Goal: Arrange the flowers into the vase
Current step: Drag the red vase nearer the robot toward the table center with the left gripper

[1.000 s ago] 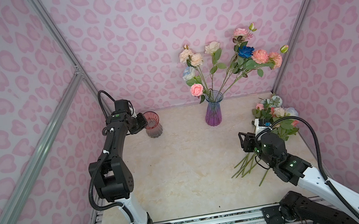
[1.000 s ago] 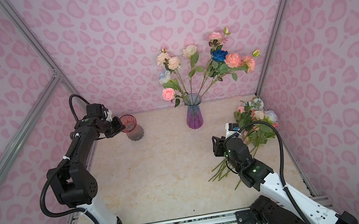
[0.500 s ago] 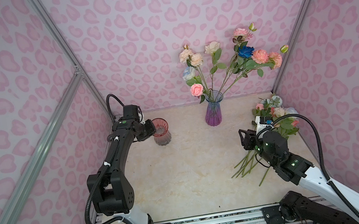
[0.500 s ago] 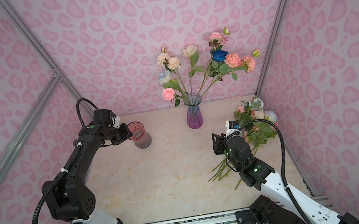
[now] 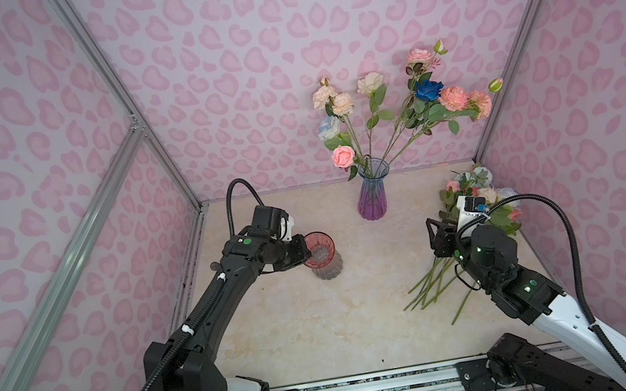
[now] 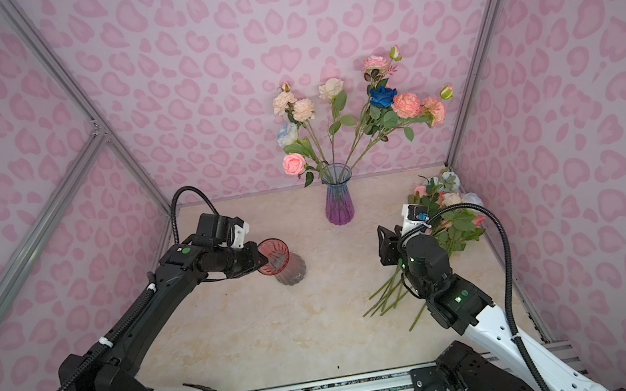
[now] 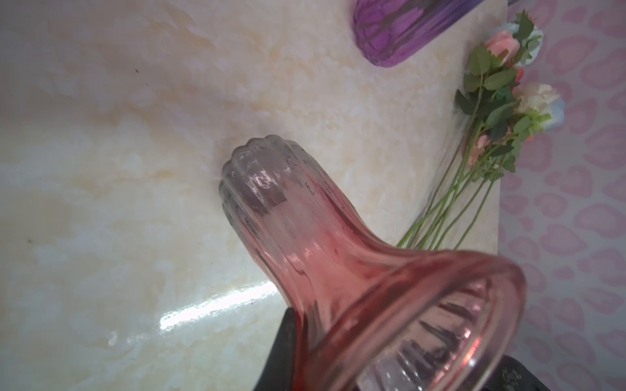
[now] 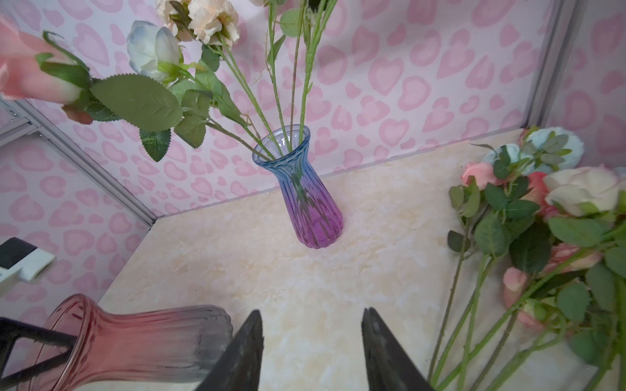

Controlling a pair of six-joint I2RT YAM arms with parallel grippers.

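My left gripper (image 5: 305, 253) (image 6: 263, 257) is shut on the rim of a ribbed pink-to-grey glass vase (image 5: 324, 260) (image 6: 284, 266) (image 7: 305, 223) (image 8: 135, 342), left of the table's middle. One finger sits outside the neck, the other inside the mouth. A blue-to-purple vase (image 5: 373, 196) (image 6: 339, 201) (image 8: 310, 203) stands at the back and holds several flowers (image 5: 395, 108) (image 6: 358, 114). More flowers (image 5: 475, 197) (image 6: 445, 206) (image 8: 542, 220) (image 7: 501, 101) lie in a pile on the right. My right gripper (image 5: 437, 234) (image 6: 386, 244) (image 8: 311, 313) hovers open and empty beside their stems.
Pink patterned walls with metal frame posts (image 5: 131, 118) close in the beige marble table (image 5: 323, 329) on three sides. The loose stems (image 5: 429, 284) fan out toward the front left. A metal rail (image 5: 374, 389) runs along the front edge.
My left arm has carried the pink vase from the back left corner toward the right and front of the table. The right arm has risen a little.
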